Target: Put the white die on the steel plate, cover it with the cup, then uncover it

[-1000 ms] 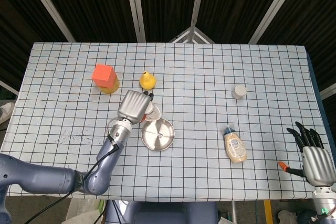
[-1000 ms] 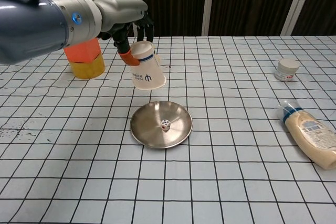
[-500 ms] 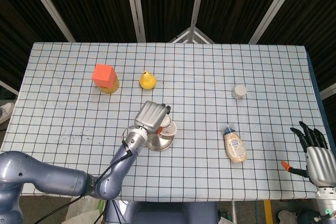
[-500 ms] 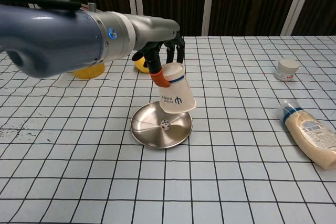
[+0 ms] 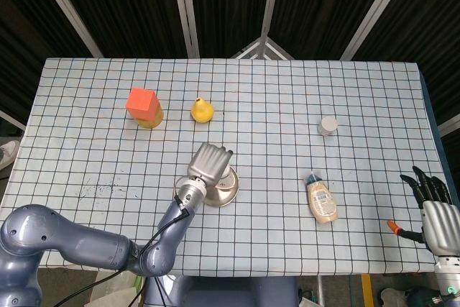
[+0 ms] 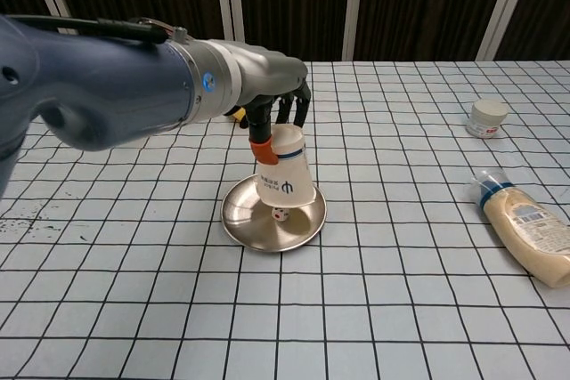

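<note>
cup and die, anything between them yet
Nothing: in the chest view the cup, held by the left hand, hangs mouth-down just above the die on the steel plate.

Readable markings: one logo on the cup, little else legible.

The white paper cup [image 6: 286, 174], held upside down by the left hand [image 6: 272, 109], bears a dark logo like a letter in a ring, with a line of small print beside it (too small to read). The squeeze bottle [image 6: 526, 227] carries a label whose text is blurred. The small white jar [image 6: 487, 118] shows faint, unreadable print.
</note>
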Robot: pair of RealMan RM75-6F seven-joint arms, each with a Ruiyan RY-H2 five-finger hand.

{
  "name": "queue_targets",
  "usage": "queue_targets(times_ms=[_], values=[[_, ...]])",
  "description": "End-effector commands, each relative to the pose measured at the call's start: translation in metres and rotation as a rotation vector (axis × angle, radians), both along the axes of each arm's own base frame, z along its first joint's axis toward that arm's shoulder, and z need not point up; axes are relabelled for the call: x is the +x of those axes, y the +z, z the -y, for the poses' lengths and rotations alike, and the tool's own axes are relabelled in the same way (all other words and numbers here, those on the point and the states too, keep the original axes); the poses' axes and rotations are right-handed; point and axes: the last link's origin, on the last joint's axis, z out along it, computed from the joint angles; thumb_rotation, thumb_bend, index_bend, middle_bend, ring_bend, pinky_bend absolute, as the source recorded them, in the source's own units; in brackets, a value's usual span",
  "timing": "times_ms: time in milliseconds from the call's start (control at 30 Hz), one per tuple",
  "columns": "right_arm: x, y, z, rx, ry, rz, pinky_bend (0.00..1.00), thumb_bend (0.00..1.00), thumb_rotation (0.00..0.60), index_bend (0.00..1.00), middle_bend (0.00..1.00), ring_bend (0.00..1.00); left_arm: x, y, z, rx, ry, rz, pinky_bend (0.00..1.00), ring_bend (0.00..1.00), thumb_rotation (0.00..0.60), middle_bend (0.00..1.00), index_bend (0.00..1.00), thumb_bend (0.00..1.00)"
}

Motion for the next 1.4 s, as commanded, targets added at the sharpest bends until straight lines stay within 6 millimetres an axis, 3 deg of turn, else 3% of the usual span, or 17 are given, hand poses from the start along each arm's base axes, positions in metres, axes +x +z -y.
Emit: queue_targets(times_ms=[33, 567, 1400], values=[[0.000, 0.000, 0.000, 0.002, 0.001, 0.000, 0.00, 0.14, 0.600, 0.18, 0.03, 0.10, -0.002, 0.000, 0.001, -0.007, 0.011, -0.025, 0.75, 0.67, 0.600, 0.43, 0.41, 0.45], [0.000, 0.000, 0.000, 0.000, 0.000, 0.004, 0.00, 0.14, 0.600, 0.18, 0.03, 0.10, -0.012, -0.007, 0.003, -0.054, 0.023, -0.025, 0.75, 0.67, 0.600, 0.44, 0.42, 0.45], [0.001, 0.002, -0.001, -0.004, 0.007, 0.017, 0.00, 0.14, 0.600, 0.18, 0.03, 0.10, -0.022, -0.019, 0.007, -0.094, -0.145, -0.046, 0.74, 0.67, 0.600, 0.46, 0.45, 0.46]])
